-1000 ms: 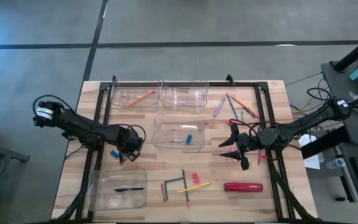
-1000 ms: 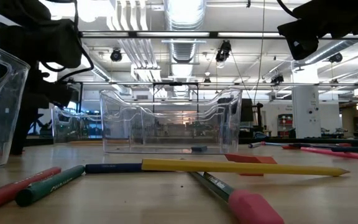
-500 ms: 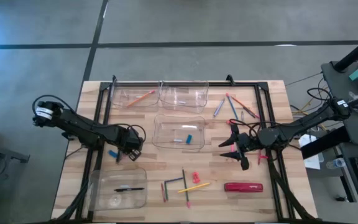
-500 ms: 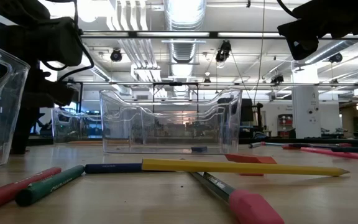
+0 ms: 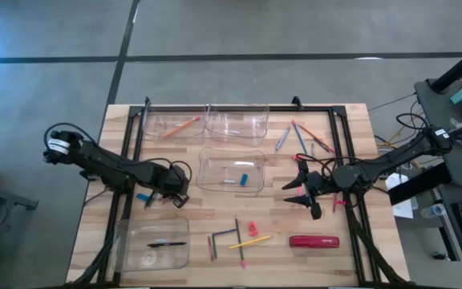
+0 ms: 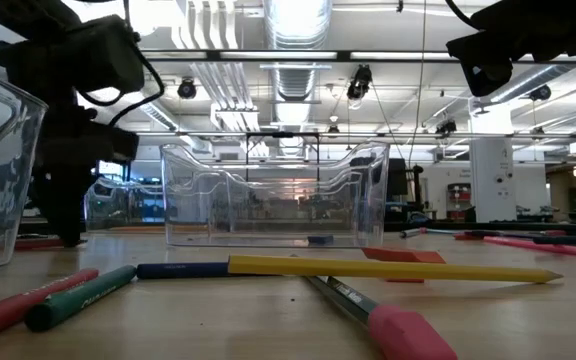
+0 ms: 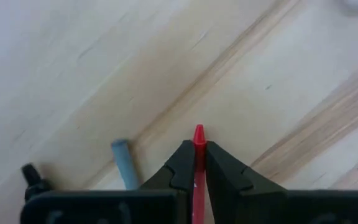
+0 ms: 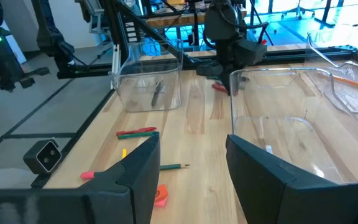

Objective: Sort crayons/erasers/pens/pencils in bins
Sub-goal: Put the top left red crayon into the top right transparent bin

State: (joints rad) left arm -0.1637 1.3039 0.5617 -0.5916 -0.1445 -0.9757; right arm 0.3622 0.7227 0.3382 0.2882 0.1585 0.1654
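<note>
Holding my left hand (image 7: 197, 163) clamped on the red crayon (image 7: 198, 138), I'd lift straight up off the table (image 5: 279, 217) before swinging toward a bin (image 5: 231, 171), while my right hand (image 5: 303, 193) waits half-open.

- Left arm (image 5: 111, 166): dark, jointed, with looping black cables and a white band near its base.
- Right arm (image 5: 383, 164): dark, slim, with black cabling.
- Matte black, wedge-shaped fingers (image 7: 221, 177).

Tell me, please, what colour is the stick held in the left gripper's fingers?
Red. The left gripper is shut on a thin red stick; the left wrist view shows it best.
</note>
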